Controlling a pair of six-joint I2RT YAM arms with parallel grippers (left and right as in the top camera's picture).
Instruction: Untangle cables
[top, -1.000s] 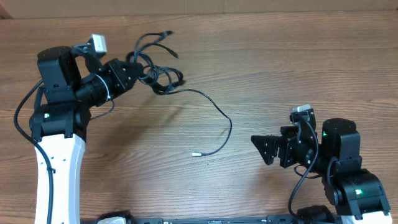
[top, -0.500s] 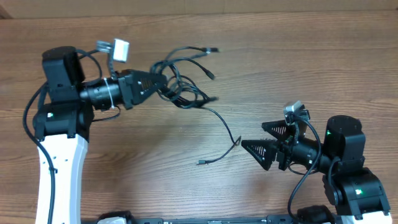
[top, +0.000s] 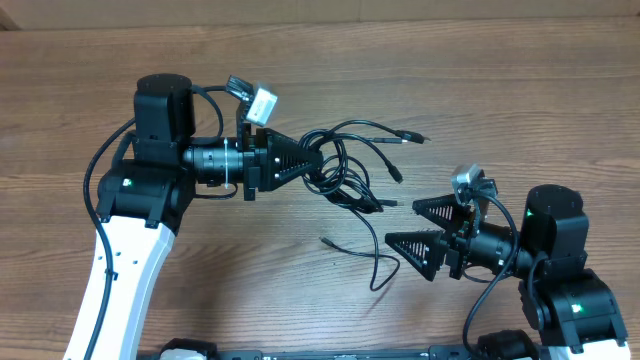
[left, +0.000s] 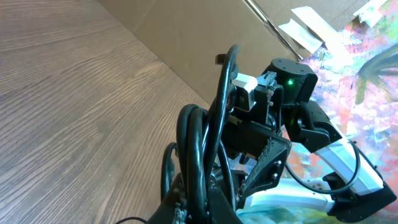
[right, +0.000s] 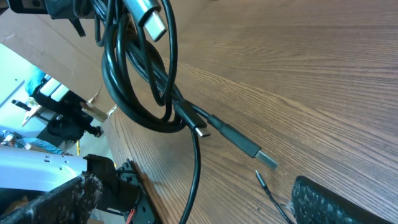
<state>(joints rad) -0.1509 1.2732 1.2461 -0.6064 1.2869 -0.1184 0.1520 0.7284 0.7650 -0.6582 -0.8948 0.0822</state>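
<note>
Altogether 1 cable bunch (top: 333, 178), 2 arms (top: 118, 255)

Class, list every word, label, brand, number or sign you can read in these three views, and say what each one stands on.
None: no view shows text that can be read.
The white slips in the background of the left wrist view: any print on them is too blurred to read.
The cables: no legible marks.
</note>
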